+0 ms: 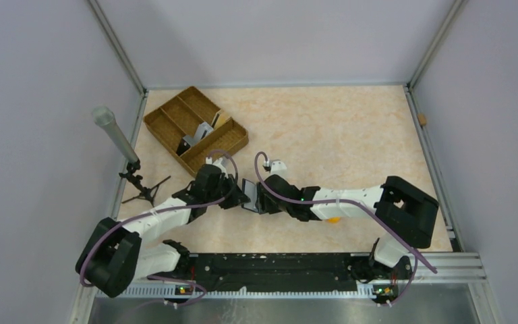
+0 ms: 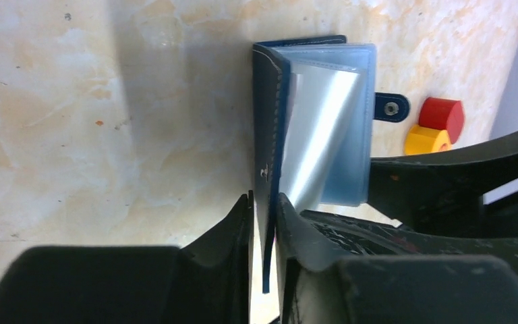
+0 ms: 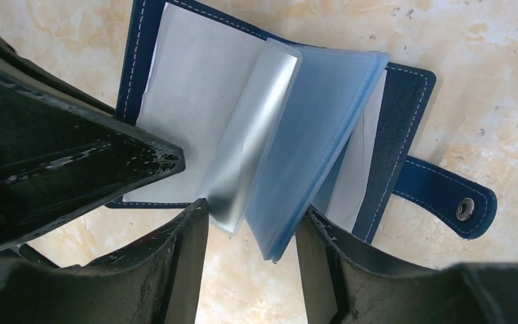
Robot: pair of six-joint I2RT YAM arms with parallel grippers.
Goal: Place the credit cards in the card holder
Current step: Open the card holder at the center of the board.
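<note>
The navy card holder [image 1: 250, 196] lies open on the table between my two grippers. Its clear blue sleeves [image 3: 324, 135] fan upward, and one sleeve holds a silver credit card [image 3: 253, 135], also visible in the left wrist view [image 2: 318, 128]. My left gripper [image 2: 264, 202] is open a little. The holder's navy cover [image 2: 268, 135] stands edge-on between its fingers, against the right one with a gap to the left one. My right gripper [image 3: 253, 221] is open, its fingers either side of the lower edges of the sleeves without squeezing them. Grey flat cards [image 1: 199, 133] lean in the woven tray.
A brown woven divided tray [image 1: 168, 131] sits at the back left. A small tripod with a grey cylinder [image 1: 116, 133] stands by the left wall. A red round piece [image 2: 443, 115] and a yellow one [image 2: 426, 140] lie just beyond the holder's snap tab [image 2: 391, 108].
</note>
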